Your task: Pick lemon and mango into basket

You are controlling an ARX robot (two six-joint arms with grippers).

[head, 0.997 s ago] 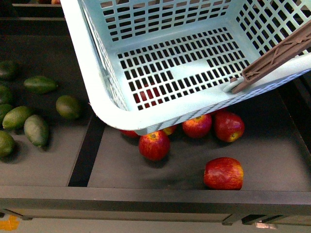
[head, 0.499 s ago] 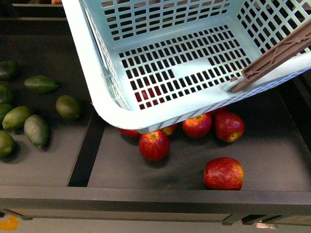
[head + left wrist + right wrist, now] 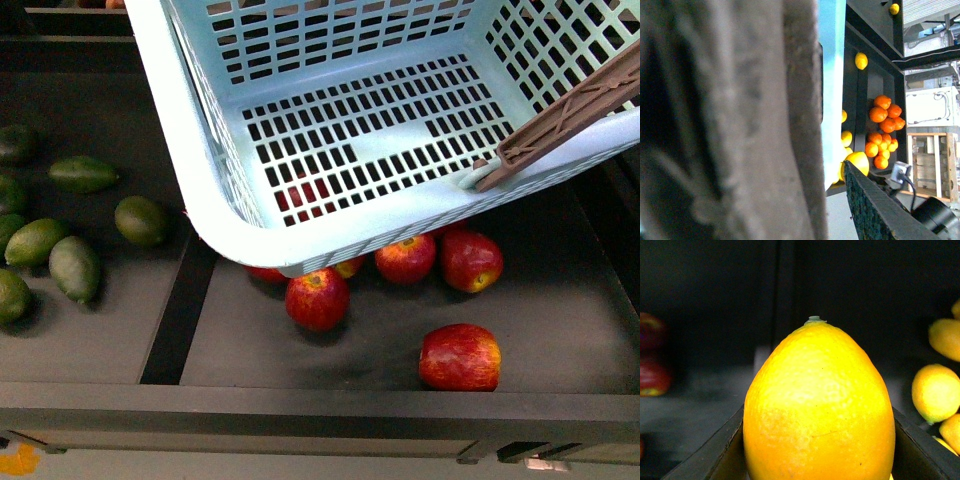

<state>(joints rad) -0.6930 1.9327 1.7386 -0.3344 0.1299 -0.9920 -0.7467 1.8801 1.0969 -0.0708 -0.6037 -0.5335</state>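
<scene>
Clasping lemon (image 3: 820,405) — right gripper (image 3: 818,455) snug

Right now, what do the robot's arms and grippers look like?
No arm shows in the front view. In the left wrist view, the left finger is black and ribbed, with rows of ridges. The grey-brown mass beside it is too blurred to identify. In the right wrist view, only the right fingers show: dark, with straight edges. No markings are visible.

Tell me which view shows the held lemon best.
The right wrist view: the lemon fills the frame between the right claw fingers. The front view misses it; the left wrist view shows it smaller and farther away.
</scene>
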